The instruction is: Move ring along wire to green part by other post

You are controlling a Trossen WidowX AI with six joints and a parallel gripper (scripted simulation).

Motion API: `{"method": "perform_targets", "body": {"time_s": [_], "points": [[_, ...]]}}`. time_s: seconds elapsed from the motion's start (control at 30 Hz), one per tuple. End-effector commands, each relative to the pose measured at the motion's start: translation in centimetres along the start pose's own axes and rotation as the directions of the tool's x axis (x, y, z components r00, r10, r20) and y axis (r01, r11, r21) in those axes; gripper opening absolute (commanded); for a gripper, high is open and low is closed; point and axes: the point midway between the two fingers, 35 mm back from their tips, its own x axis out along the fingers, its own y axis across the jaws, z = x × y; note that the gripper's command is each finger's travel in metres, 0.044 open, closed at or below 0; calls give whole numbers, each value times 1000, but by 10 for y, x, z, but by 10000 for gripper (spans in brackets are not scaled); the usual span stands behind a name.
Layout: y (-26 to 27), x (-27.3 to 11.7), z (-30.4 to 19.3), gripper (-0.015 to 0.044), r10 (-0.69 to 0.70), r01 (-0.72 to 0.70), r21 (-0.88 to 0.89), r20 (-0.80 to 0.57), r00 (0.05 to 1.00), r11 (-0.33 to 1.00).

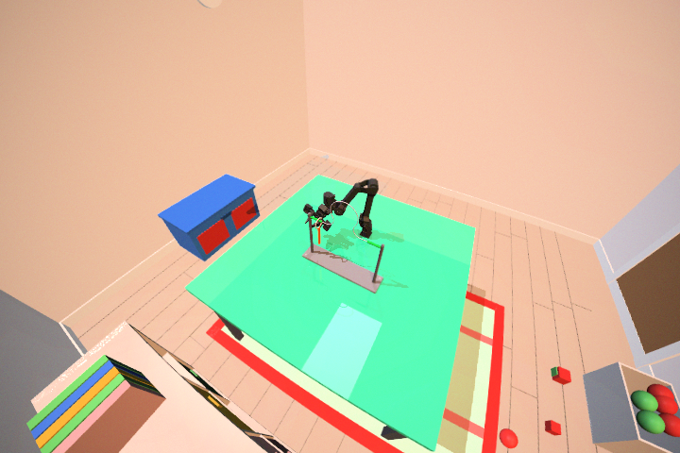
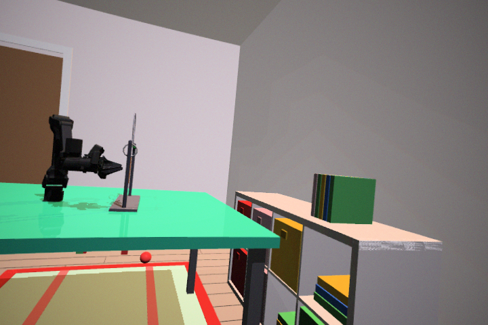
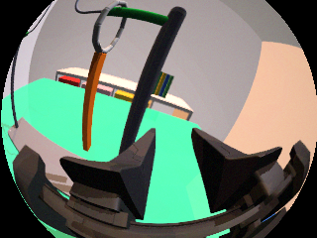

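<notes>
Pincer (image 1: pixel 317 221) (image 2: pixel 121 167) (image 3: pixel 173 131): parted moderately, empty; robot side of near post (image 1: pixel 311 235) (image 2: pixel 126 180) (image 3: pixel 149 84).
Handle (image 1: pixel 318 235) (image 3: pixel 91 99): hangs beside near post; likely light, stiff; grip mid-length, squarely, against swing or slip.
Ring (image 1: pixel 318 228) (image 2: pixel 123 149) (image 3: pixel 96 35): around near green part (image 3: pixel 144 16), beside near post; probably rigid.
Far green part (image 1: pixel 373 243): destination, across from near post.

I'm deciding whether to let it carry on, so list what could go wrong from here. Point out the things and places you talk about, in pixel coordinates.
The orange handle (image 1: pixel 318 235) (image 3: pixel 90 101) is left of the open hand (image 1: pixel 317 217) (image 2: pixel 121 167) (image 3: pixel 173 131) in the wrist view, so closing now would probably miss it.

The post (image 1: pixel 311 235) (image 2: pixel 127 174) (image 3: pixel 149 81) stands close ahead; a sideways correction might bump it.

The ring (image 2: pixel 124 149) (image 3: pixel 96 32) hangs near the green part's inner end, so a nudge could put it on grey wire.
</notes>
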Motion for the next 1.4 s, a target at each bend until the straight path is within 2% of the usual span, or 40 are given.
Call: {"method": "perform_targets", "body": {"time_s": [0.0, 0.37, 0.53, 0.93, 1.37], "points": [[25, -16, -32, 160, 23, -22, 51, -30, 999, 998], [107, -67, -71, 160, 81, -66, 210, -65, 995, 975], [116, -76, -72, 160, 85, -68, 232, -64, 994, 970], [102, -27, -30, 160, 77, -74, 356, 5, 997, 932], [100, -15, -26, 160, 76, -75, 365, 14, 997, 928]]}}
